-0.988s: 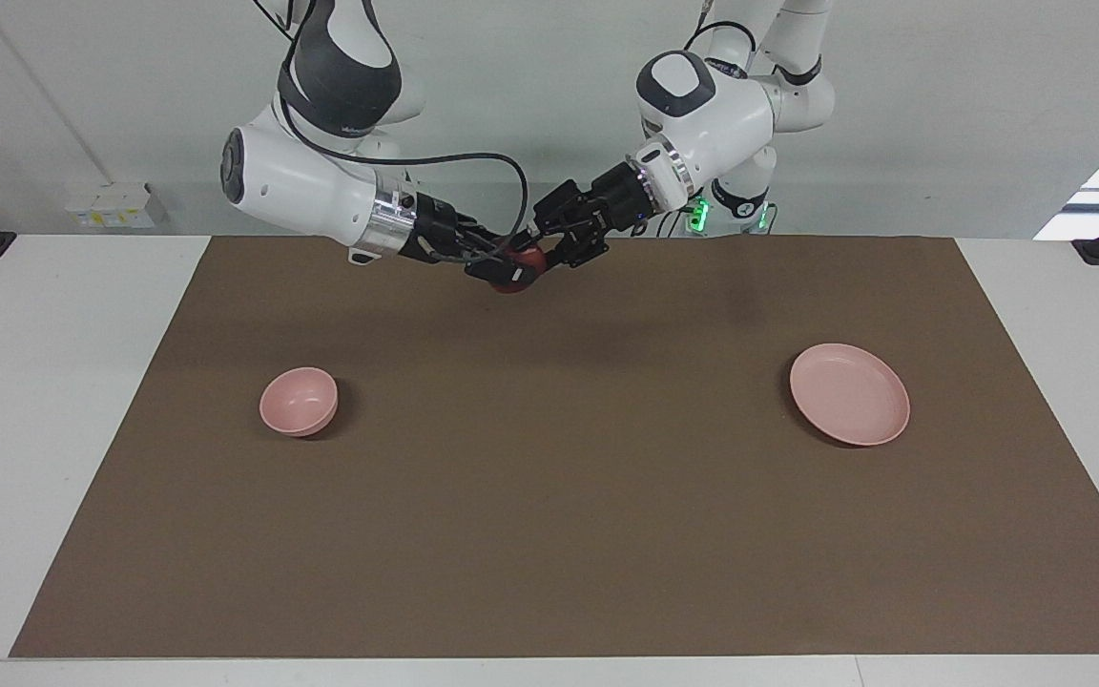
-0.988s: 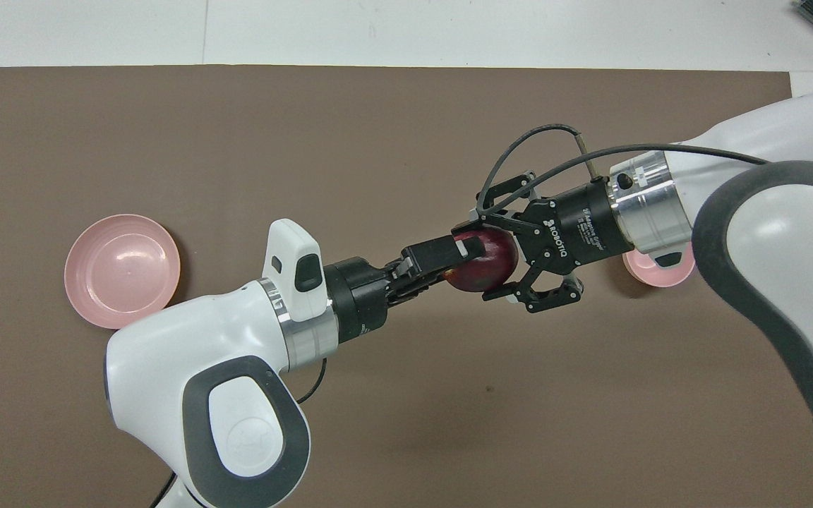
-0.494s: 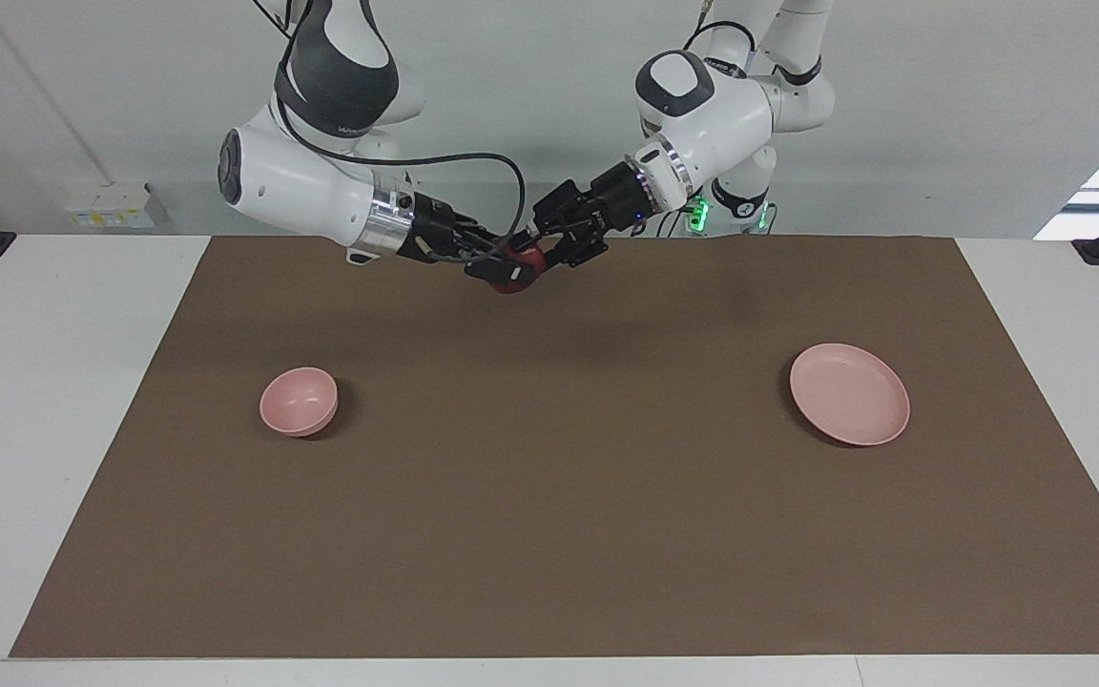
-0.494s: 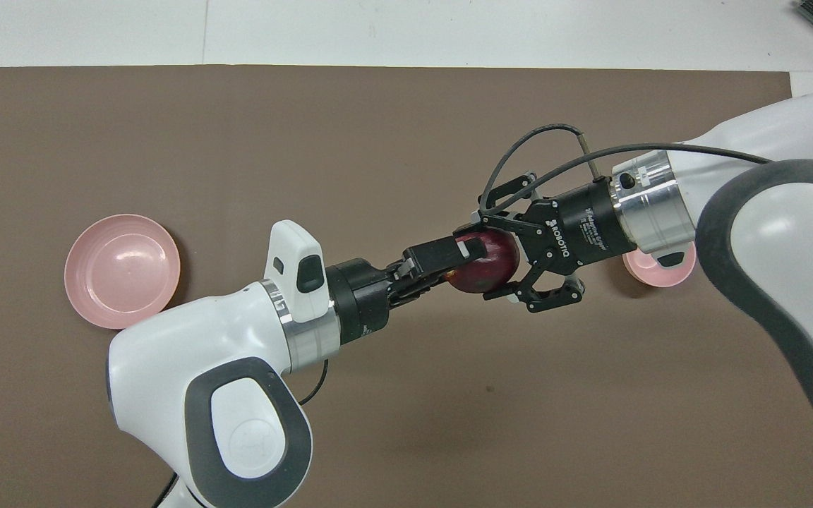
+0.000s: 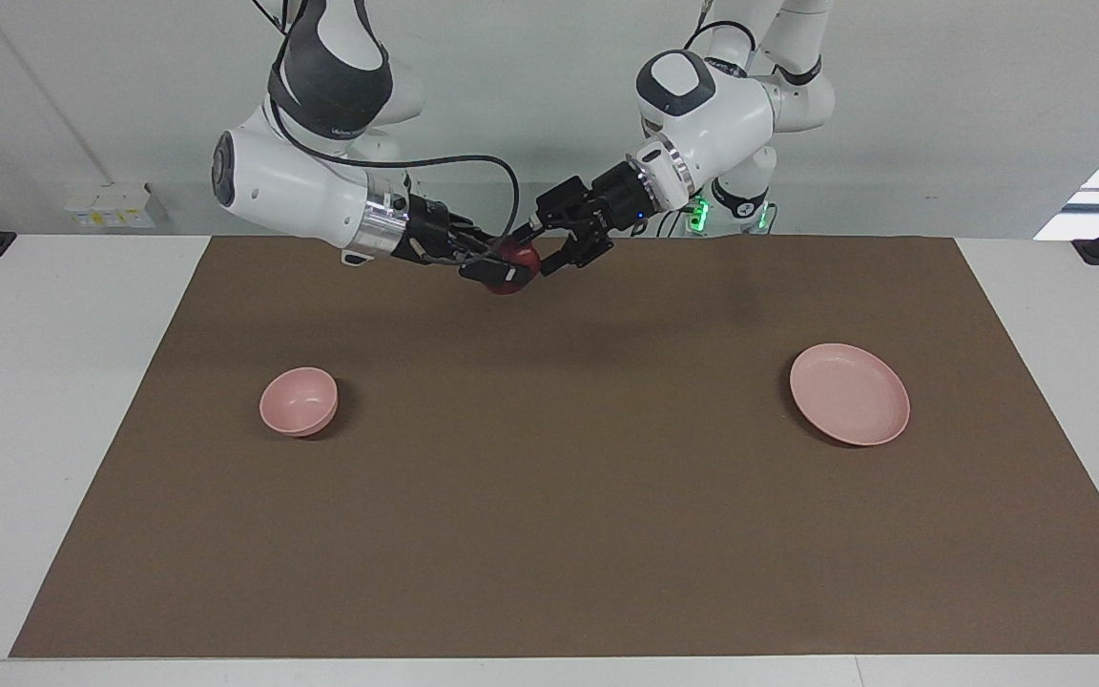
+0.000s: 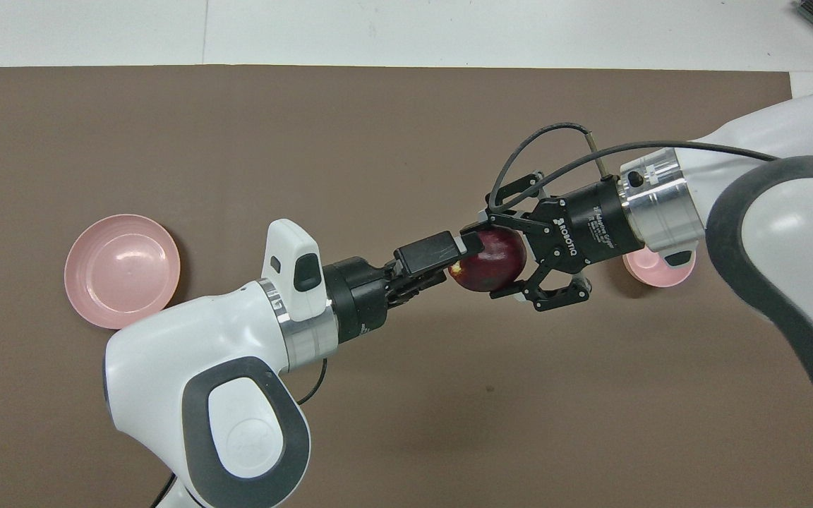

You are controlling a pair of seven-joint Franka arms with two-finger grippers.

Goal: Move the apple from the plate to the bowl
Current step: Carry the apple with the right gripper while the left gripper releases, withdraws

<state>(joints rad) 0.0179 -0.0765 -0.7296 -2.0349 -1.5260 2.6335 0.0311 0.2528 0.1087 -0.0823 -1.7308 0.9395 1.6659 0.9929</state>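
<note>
Both arms raised mid-table, right claw (image 6: 502, 259) clamped, left claw (image 6: 452, 255) parted alongside

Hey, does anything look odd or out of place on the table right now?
Nothing spilled, tipped or damaged. The plate and bowl sit upright and empty at either end of the mat. The one unusual thing: the apple is up in the air between the left claw and the right claw, over the mat's middle.
</note>
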